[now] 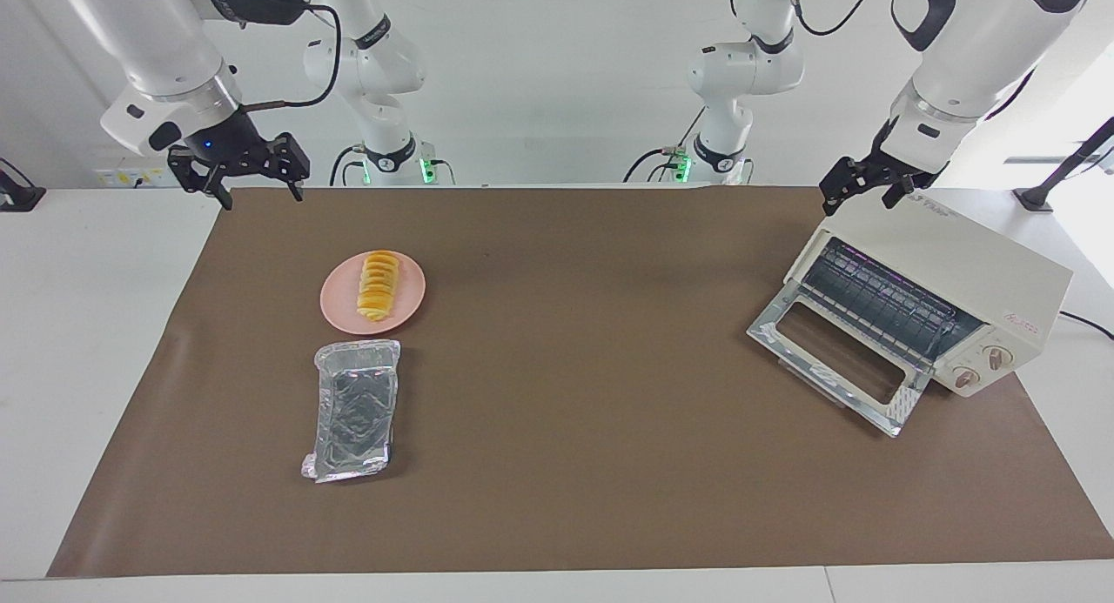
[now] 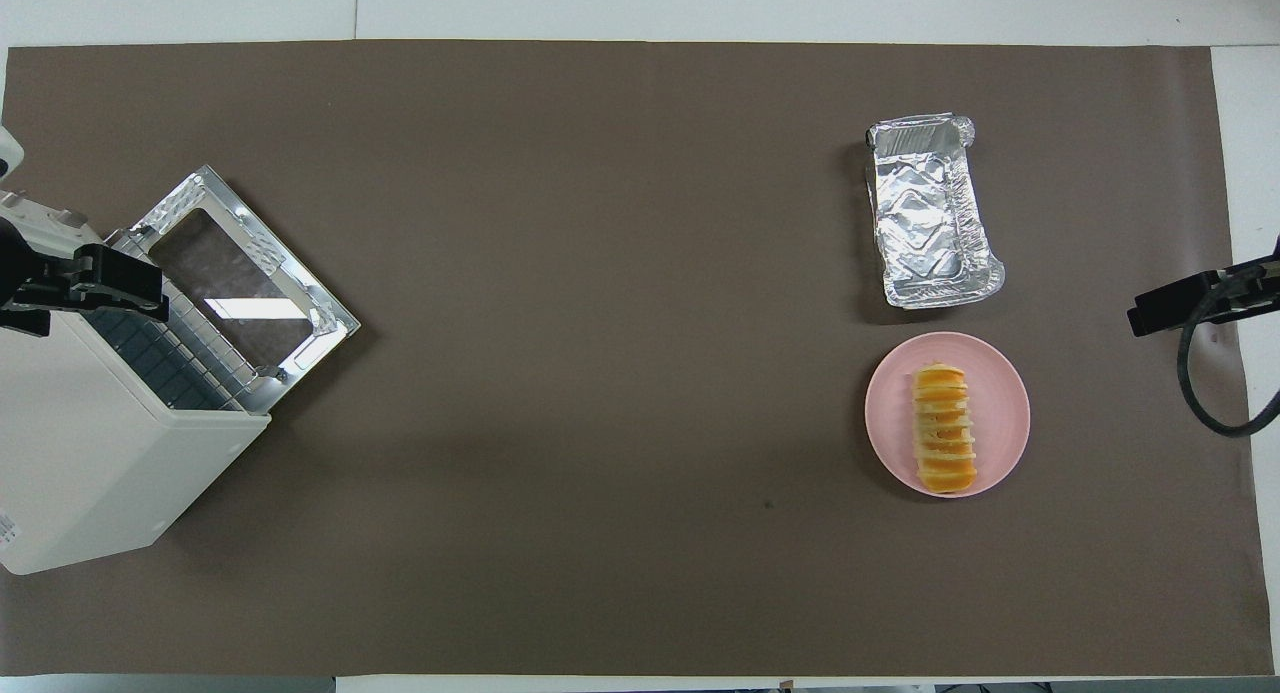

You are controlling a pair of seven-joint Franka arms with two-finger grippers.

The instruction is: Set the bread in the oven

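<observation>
The bread (image 1: 378, 285) (image 2: 944, 429), a ridged golden-yellow loaf, lies on a round pink plate (image 1: 335, 305) (image 2: 1008, 413) toward the right arm's end of the table. The cream-white oven (image 1: 957, 264) (image 2: 100, 463) stands at the left arm's end, its glass door (image 1: 835, 351) (image 2: 240, 283) dropped open and the wire rack showing. My right gripper (image 1: 261, 198) (image 2: 1180, 308) hangs open and empty over the mat's edge, well apart from the plate. Open and empty too, my left gripper (image 1: 857, 204) (image 2: 120, 278) hovers over the oven's top.
A crinkled silver foil tray (image 1: 355, 409) (image 2: 930, 223) lies empty just farther from the robots than the plate. A brown mat (image 1: 592, 412) covers the table between the plate and the oven. A black cable (image 1: 1088, 323) runs from the oven's side.
</observation>
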